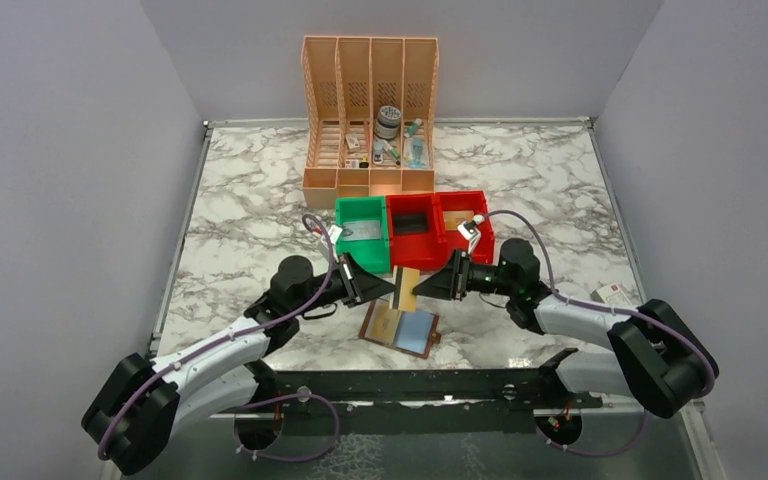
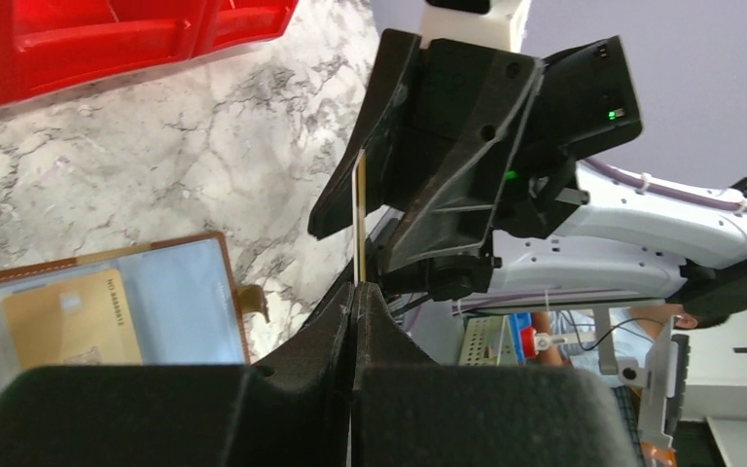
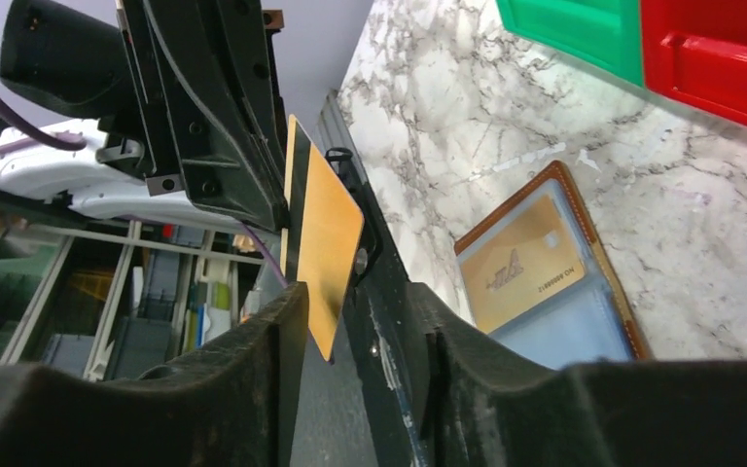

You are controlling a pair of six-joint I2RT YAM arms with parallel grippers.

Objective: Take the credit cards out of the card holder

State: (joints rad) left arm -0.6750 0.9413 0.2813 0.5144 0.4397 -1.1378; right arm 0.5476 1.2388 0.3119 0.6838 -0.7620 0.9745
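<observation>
Gold card point(image 1: 405, 287): we see it lifted off the table and held roughly flat. One end is pinched in the left claw, and the other end reaches in between the fingers of the right claw.
Left claw point(image 1: 388, 290): clamped on the gold card, its two fingers meeting with only the card's thin edge between them.
Right claw point(image 3: 355, 297): its fingers stand apart on either side of the card's free end. We see a gap between the card and one finger, so it is not gripping.
Card holder point(image 1: 400, 328): it lies spread open and flat on the table, just below the tips of both claws and a little towards the arm bases. Neither claw touches it.
Second gold card point(image 3: 520, 263): tucked in the holder, nearer the left claw.
Pale blue plastic sleeve: in the holder, right beside the second gold card.
Green bin point(image 1: 365, 255): just beyond the left claw.
Red bins point(image 1: 415, 245): just beyond the right claw, touching the green bin.
Peach file rack point(image 1: 370, 180): farther out past the bins, well apart from both claws.
Marble table point(image 1: 250, 200): beneath both claws.
</observation>
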